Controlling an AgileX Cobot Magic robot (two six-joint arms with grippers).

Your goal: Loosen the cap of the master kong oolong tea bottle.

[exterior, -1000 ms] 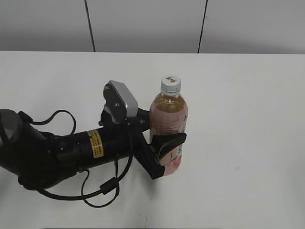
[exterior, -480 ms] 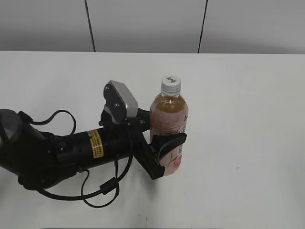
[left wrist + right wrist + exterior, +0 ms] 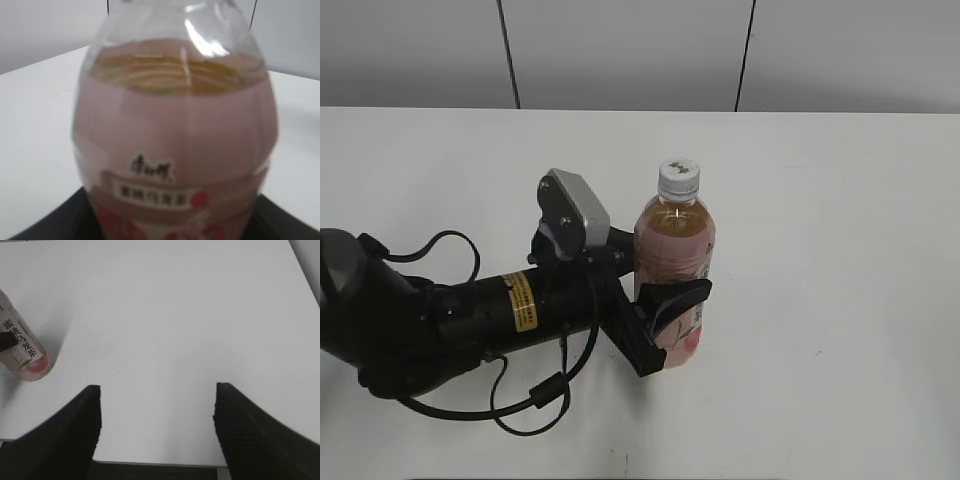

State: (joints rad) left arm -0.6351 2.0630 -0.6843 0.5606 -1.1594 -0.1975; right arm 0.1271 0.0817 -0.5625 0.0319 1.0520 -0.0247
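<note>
The oolong tea bottle (image 3: 675,262) stands upright at the middle of the white table, amber tea inside and a pink label around it. Its white cap (image 3: 679,177) sits on top with a small dark mark. My left gripper (image 3: 665,318) is shut on the bottle's lower body from the left. The left wrist view is filled by the bottle (image 3: 175,150); the cap is out of that view. My right gripper (image 3: 157,395) is open and empty near the table's front edge. The bottle's base (image 3: 22,352) shows at the left of the right wrist view. The right arm is not in the exterior view.
The white table (image 3: 820,250) stretches around the bottle. A grey wall (image 3: 620,50) with dark seams stands behind it. The left arm and its cables (image 3: 470,320) lie across the front left. The table's front edge (image 3: 160,462) runs just under my right gripper.
</note>
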